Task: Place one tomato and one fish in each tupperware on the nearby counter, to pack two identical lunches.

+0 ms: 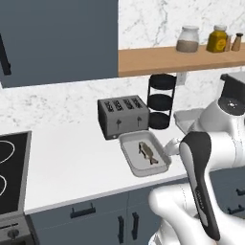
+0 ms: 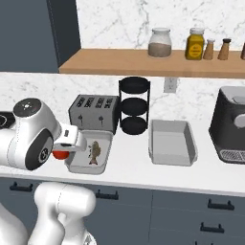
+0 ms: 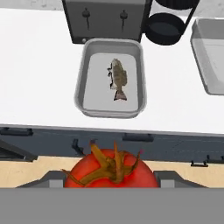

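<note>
My hand [image 3: 112, 186] is clenched on the tomato [image 3: 111, 168], out past the desk [image 3: 39, 74] edge. At 12 o'clock sits a tupperware [image 3: 87, 65] holding one fish [image 3: 118, 78] — the second tupperware [image 3: 205, 61] lies at 2 o'clock.

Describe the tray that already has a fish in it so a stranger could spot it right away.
On the white counter, find the grey toaster. Directly in front of it sits a shallow pale tray holding one fish; the other tray, further right, is empty.
</note>
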You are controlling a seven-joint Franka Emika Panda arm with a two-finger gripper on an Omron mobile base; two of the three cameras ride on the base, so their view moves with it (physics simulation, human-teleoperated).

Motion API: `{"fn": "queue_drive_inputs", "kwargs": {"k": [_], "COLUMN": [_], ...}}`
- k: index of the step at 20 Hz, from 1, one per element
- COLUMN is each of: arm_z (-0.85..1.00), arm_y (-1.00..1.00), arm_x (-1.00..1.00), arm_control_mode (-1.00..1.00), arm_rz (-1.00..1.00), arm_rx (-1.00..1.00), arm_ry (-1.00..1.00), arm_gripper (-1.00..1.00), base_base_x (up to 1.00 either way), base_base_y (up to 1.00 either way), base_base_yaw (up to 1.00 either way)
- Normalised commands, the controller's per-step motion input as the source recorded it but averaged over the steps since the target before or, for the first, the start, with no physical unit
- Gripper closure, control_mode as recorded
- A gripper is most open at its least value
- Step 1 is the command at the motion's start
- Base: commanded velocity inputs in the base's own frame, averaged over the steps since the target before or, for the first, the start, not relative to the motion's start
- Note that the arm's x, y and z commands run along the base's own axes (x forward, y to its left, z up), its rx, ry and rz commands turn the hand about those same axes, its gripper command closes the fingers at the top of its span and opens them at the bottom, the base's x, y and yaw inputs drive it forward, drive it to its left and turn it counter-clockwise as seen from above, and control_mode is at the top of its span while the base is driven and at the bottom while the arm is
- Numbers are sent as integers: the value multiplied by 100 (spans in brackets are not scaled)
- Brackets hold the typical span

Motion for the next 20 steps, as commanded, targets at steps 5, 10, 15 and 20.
{"fn": "queue_drive_inputs", "kwargs": {"k": [5,10,15,20], "arm_z": [0,-1,-13,-66], "arm_y": [0,0,3,25], "arm_x": [0,12,55,78], "arm_control_mode": [100,-100,-100,-100], "arm_rz": [0,0,-2,-1], "arm_rx": [0,0,-2,-4], "arm_ry": [0,0,1,5], "arm_gripper": [100,100,100,100], "base_base_x": [39,20,0,0], "base_base_y": [35,3,0,0], "base_base_yaw": [0,0,0,0]}}
